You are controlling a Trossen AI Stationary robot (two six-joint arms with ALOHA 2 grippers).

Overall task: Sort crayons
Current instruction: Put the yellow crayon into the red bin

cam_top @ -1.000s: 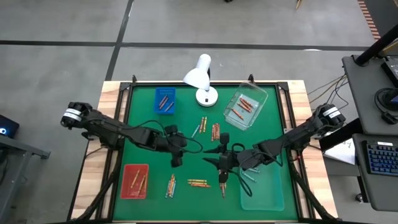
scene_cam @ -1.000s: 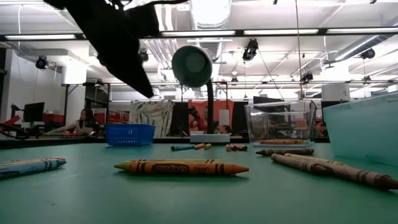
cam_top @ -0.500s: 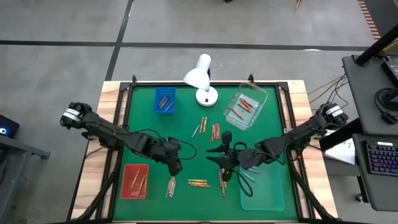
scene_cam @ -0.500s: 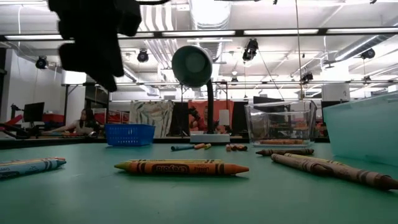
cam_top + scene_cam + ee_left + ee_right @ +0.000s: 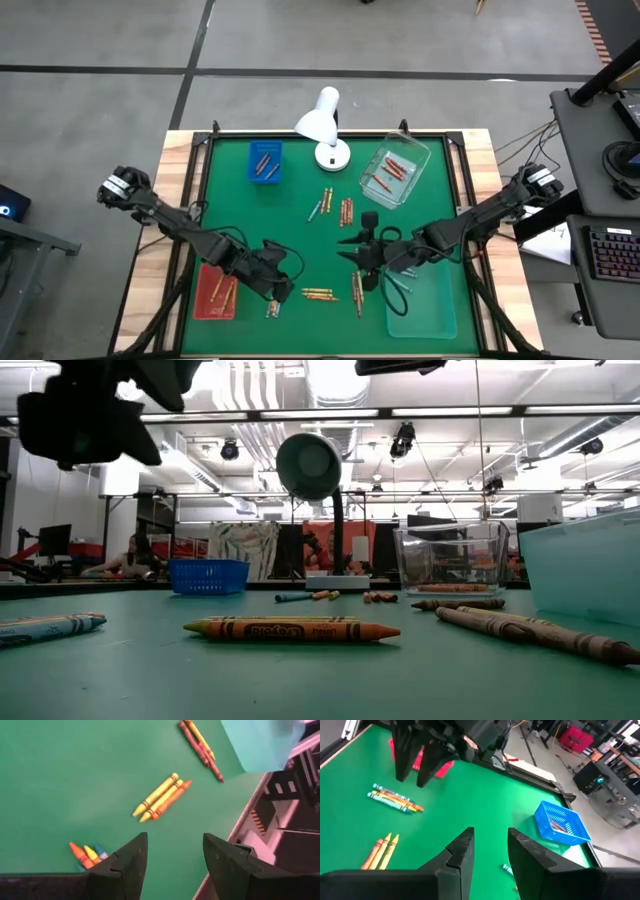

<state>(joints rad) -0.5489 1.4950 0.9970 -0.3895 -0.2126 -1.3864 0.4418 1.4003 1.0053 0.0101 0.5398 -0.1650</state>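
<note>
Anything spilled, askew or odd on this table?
The clear bin sits skewed to the table's edges, unlike the squared blue basket. Loose crayons lie scattered on the mat, as expected mid-sort. Nothing looks damaged.

Grey floor (image 5: 100, 40) surrounds the table; ceiling strip lights (image 5: 440, 411) glow above desks.

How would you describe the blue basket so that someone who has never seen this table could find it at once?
Start from the white desk lamp at the far edge of the green table. The blue basket sits beside it, toward the left arm's side, with a few crayons inside. Unlike the clear tray on the lamp's other side and the flat red tray, it is blue with mesh walls.
</note>
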